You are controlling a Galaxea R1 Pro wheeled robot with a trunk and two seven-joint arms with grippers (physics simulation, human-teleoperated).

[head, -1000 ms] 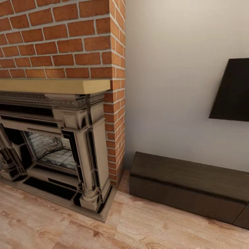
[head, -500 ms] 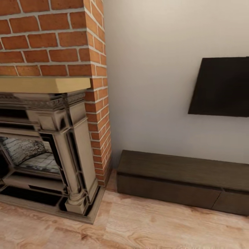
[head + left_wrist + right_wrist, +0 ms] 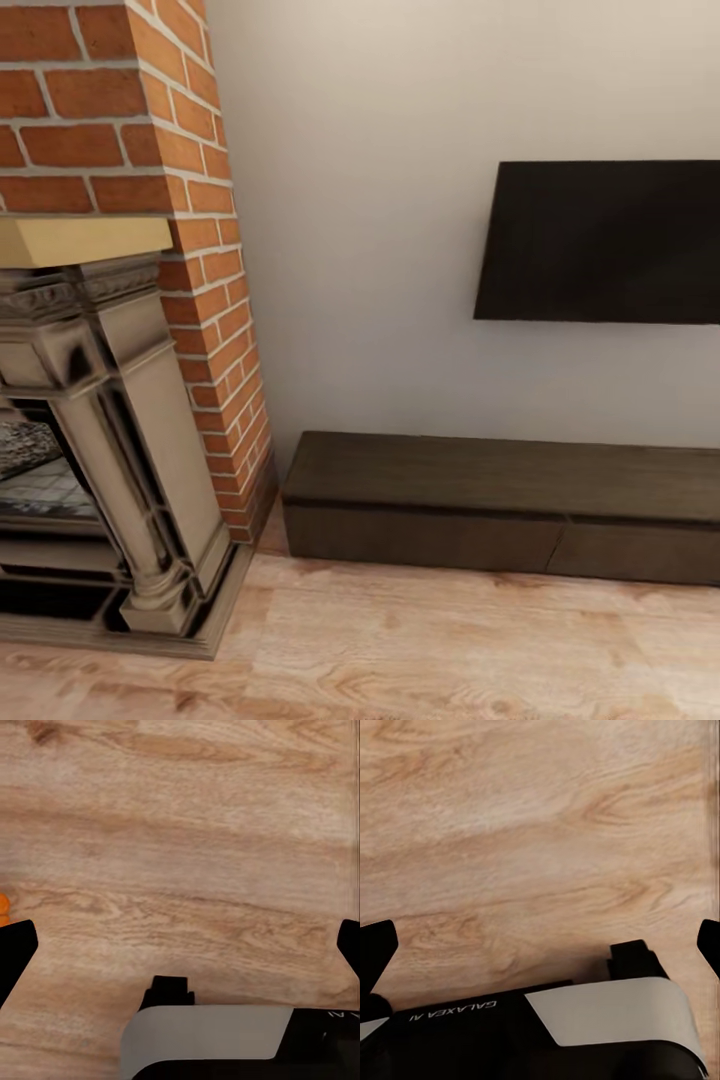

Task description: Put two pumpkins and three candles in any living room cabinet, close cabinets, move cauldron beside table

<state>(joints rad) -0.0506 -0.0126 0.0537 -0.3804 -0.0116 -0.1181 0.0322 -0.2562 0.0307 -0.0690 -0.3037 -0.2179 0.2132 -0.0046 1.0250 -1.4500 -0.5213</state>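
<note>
Against the wall beside the fireplace (image 3: 110, 440) the cabinet (image 3: 500, 500) sits with drawers closed, so square your base to it before reaching; left gripper (image 3: 180, 945) and right gripper (image 3: 540, 945) hang wide apart and empty over floor (image 3: 430, 650).

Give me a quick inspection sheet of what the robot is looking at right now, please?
Surface: wooden floor, bare where shown.
Job's things: cabinet against the wall, drawers shut; an orange sliver at the left wrist view's edge, too little to identify.
Clutter: nothing seen.
Grippers: left gripper and right gripper both open, fingers spread wide over the floor, holding nothing.
Cables: nothing seen.
Surroundings: brick chimney, ornate fireplace, dark wall screen above the cabinet.
</note>
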